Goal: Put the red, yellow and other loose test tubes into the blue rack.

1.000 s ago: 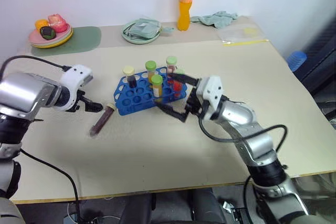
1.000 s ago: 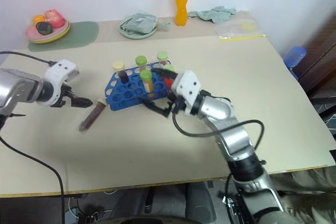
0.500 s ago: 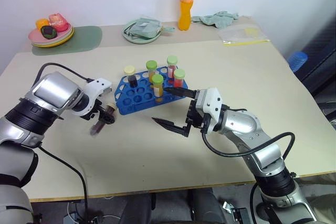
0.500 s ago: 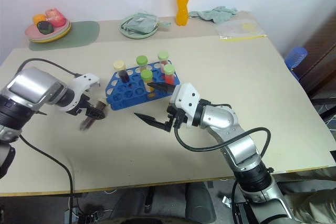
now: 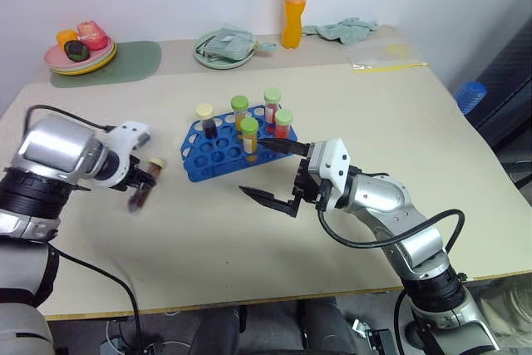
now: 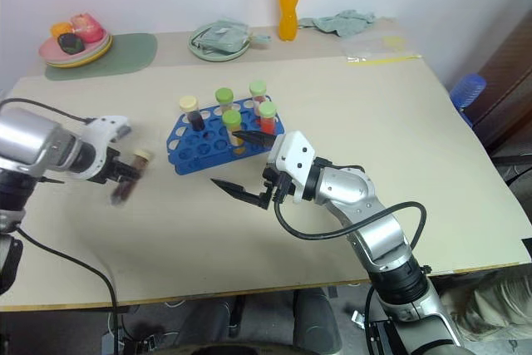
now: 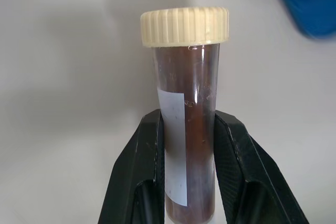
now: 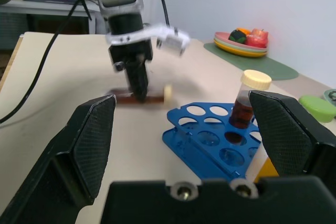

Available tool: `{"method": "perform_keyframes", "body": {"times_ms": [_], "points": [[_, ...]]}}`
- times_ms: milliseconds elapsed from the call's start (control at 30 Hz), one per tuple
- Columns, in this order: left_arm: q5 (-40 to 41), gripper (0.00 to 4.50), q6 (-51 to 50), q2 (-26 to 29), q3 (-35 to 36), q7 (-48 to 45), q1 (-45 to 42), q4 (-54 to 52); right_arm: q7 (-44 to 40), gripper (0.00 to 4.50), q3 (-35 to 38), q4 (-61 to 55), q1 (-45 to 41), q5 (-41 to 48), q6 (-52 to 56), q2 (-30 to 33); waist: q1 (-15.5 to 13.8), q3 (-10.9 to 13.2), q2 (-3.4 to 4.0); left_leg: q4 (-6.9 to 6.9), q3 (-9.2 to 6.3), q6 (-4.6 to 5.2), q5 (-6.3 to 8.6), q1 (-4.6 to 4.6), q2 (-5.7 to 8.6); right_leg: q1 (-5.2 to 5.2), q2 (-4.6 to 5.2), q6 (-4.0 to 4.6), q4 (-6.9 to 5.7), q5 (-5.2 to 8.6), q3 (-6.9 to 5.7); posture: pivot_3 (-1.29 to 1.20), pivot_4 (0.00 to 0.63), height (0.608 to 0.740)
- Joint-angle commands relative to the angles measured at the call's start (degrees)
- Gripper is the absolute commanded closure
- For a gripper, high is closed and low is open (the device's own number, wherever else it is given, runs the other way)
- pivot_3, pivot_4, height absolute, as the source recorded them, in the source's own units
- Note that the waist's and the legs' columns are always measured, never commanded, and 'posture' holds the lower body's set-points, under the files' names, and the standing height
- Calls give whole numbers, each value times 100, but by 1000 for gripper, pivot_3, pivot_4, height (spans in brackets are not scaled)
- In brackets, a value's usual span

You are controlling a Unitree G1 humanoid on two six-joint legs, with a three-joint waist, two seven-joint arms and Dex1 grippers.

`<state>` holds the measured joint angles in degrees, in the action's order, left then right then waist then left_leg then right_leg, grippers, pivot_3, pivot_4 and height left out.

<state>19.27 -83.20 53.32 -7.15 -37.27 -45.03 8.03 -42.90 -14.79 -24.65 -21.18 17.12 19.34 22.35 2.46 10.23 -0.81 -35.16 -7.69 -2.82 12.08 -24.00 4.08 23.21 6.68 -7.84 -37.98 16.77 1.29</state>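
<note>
Test tube (image 7: 187, 145) with cream cap and dark brown contents sits clamped between the left gripper's (image 5: 141, 179) jaws, gripped on its lower body, cap end free. Tube is off to the left of the blue rack (image 5: 218, 151), apart from it, over bare tabletop (image 5: 374, 114); whether it touches the surface cannot be told.

Blue rack stands mid-tabletop, tilted frame. Five capped tubes upright in it: one cream-capped (image 5: 205, 120) with dark fill, four green-capped (image 5: 240, 110), some with red or orange contents. Several front holes vacant.

Right gripper (image 5: 268, 170) hangs just right of the rack, pointing toward it, jaws spread wide, nothing between them; upper finger reaches close to the nearest green-capped tubes.

Far edge: plate of fruit (image 5: 80, 49), green mat (image 5: 133, 61), orange drink bottle (image 5: 292, 12), crumpled cloth (image 5: 345, 30).
</note>
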Motion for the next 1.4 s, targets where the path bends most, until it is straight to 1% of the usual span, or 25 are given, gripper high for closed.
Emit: {"method": "perform_keyframes", "body": {"times_ms": [33, 67, 100, 133, 200, 267, 300, 333, 433, 467, 533, 667, 767, 967, 1067, 1400], "points": [[-187, 3722, 2289, -491, 1944, 877, 647, -612, 44, 0, 107, -177, 36, 59, -52, -9, -12, -2, 0, -2, 0, 0, 0, -1, 0, 0, 3, 0, 0, 0, 0, 0, 150, 740], [-212, 3722, 2897, -870, 2518, 1285, 918, -995, 63, 0, 118, -167, 76, 35, -59, 6, -25, -1, -1, -2, 0, -4, -2, -1, 0, 2, 9, 1, 1, 0, 1, 0, 150, 740], [-250, 3722, 3389, -1212, 2893, 1598, 1197, -1414, 96, 0, 135, -171, 114, 21, -47, 11, -43, -3, -5, -3, -2, -13, -7, -5, -1, 2, 11, 1, 3, -1, 0, 0, 150, 740], [-214, 3722, 3754, -1584, 3121, 1788, 1510, -1933, 139, 0, 164, -173, 153, 20, -28, 9, -57, -5, -10, -4, -2, -19, -10, -9, -1, 2, 13, 1, 7, -1, 0, 0, 150, 740], [-61, 3722, 4341, -2265, 3237, 1943, 2071, -2896, 212, 0, 219, -162, 224, 36, 5, 0, -92, -10, -16, -4, 1, -25, -12, -14, 0, 3, 16, 1, 16, -3, 2, 0, 150, 740], [41, 3722, 5039, -2939, 2923, 1951, 2702, -3893, 292, 0, 280, -96, 309, 41, 16, -18, -151, -12, -19, -8, 5, -24, -11, -16, 1, 3, 18, 0, 16, -3, 4, 0, 150, 740], [7, 3722, 5235, -3259, 2590, 2036, 2987, -4293, 330, 0, 311, -22, 351, 34, 1, -30, -177, -12, -19, -8, 8, -21, -10, -15, 2, 1, 19, 0, 17, -4, 6, 0, 150, 740], [-242, 3722, 5429, -3458, 2206, 2165, 3229, -4514, 360, 0, 338, 56, 391, 35, -3, -44, -200, -15, -24, -9, 10, -18, -8, -16, 3, 0, 19, 0, 19, -4, 6, 0, 150, 740], [-946, 3722, 6221, -3984, 1133, 2453, 3730, -4556, 484, 0, 397, 244, 513, 27, -12, -100, -221, -20, -31, -13, 20, -4, 0, -9, 9, -15, 18, -1, 20, -6, 3, 0, 150, 740], [-1130, 3722, 6570, -4154, 889, 2534, 3775, -4389, 519, 0, 412, 272, 559, 37, -8, -117, -212, -20, -30, -12, 26, -3, 0, -2, 10, -19, 18, -1, 20, -6, 4, 0, 150, 740], [-1258, 3722, 7139, -4418, 669, 2593, 3793, -4065, 549, 0, 418, 286, 618, 38, -20, -127, -197, -21, -29, -10, 29, -3, 0, 5, 9, -24, 14, -1, 20, -6, 4, 0, 150, 740], [-1460, 3722, 7829, -4529, 596, 2623, 3719, -3347, 625, 0, 435, 214, 680, 66, 47, -144, -157, -27, -19, -5, 33, -1, 1, 14, 6, -24, 10, 0, 19, -5, 6, 0, 150, 740], [-1639, 3722, 8181, -4460, 546, 2584, 3665, -2850, 695, 0, 453, 164, 739, 73, 89, -157, -174, -27, -19, -7, 32, -1, 1, 15, 7, -29, 10, -1, 20, -5, 5, 0, 150, 740], [-1823, 3722, 8183, -4361, 533, 2579, 3613, -2408, 890, 0, 506, 39, 871, 56, 151, -187, -178, -27, -19, -9, 28, 1, 2, 16, 8, -35, 10, -2, 23, -5, 2, 0, 150, 740], [-1766, 3722, 8006, -4439, 502, 2579, 3637, -2225, 924, 0, 517, 48, 885, 70, 151, -198, -170, -27, -19, -8, 27, 1, 2, 19, 8, -36, 10, -2, 23, -4, 2, 0, 150, 740], [-1620, 3722, 8392, -4630, 480, 2421, 3524, -1724, 934, 0, 491, 73, 876, 122, 212, -297, -173, -27, -19, -6, 24, 2, 3, 30, 8, -49, 10, -2, 28, -4, -1, 0, 150, 740]]}}
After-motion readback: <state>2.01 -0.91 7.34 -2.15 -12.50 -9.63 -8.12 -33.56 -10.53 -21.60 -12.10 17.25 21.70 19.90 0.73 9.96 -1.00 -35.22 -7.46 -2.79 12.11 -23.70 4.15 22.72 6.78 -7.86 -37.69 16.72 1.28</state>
